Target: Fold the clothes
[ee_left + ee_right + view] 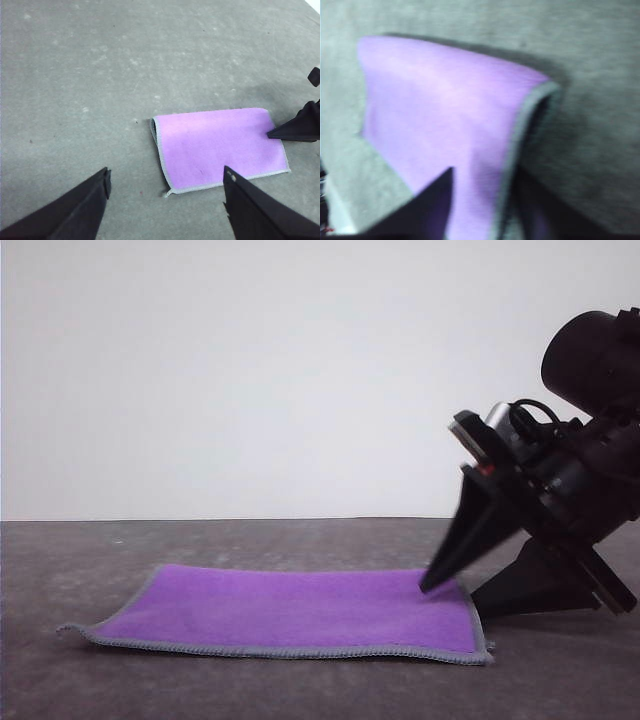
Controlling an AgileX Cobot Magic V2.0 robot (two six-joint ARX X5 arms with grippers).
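Observation:
The clothes (290, 608) are one purple cloth with grey stitched edging, lying flat as a rectangle on the grey table, purple face up. In the left wrist view the cloth (220, 145) has a doubled edge at one short side. My right gripper (452, 600) is open at the cloth's right end, one fingertip on the purple face and the other just off the edge. The right wrist view shows the grey edging of the cloth (445, 115) between the fingers of the right gripper (485, 195). My left gripper (165, 177) hangs open above the table near a cloth corner, holding nothing.
The grey table (120, 550) runs back to a plain white wall (250, 370). Bare tabletop (75, 75) surrounds the cloth in the left wrist view. One dark finger (295, 130) of the right gripper rests on the cloth's far end there.

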